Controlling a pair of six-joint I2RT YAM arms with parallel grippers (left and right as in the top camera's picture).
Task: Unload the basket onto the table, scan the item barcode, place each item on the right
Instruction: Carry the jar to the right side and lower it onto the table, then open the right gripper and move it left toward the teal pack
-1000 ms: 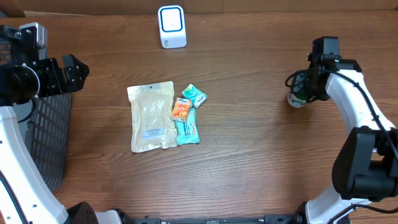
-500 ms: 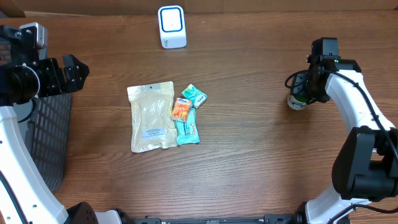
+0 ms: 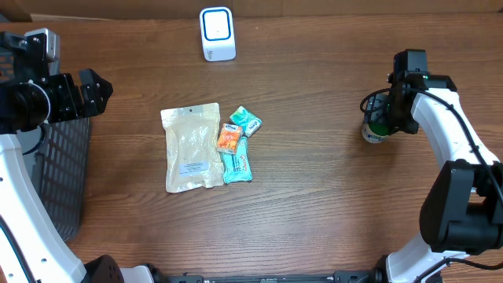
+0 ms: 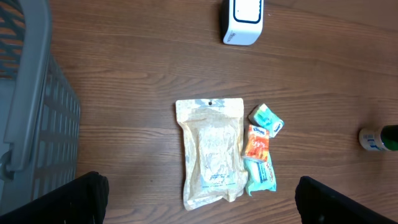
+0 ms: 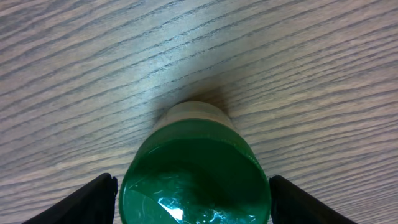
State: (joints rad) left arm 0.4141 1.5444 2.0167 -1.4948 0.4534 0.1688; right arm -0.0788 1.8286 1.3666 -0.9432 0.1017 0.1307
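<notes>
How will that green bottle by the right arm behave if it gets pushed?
The green bottle looks round and stands upright on the table, so it would probably tip or roll. Its glossy surface may slip between the jaws.

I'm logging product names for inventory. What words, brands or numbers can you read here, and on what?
No text can be read in any view.
pouch: printed label, too small.
orange packet: print blurred.
upper teal packet: print blurred.
lower teal packet: print blurred.
bottle: white label, too small.
scanner: no readable marking.
</notes>
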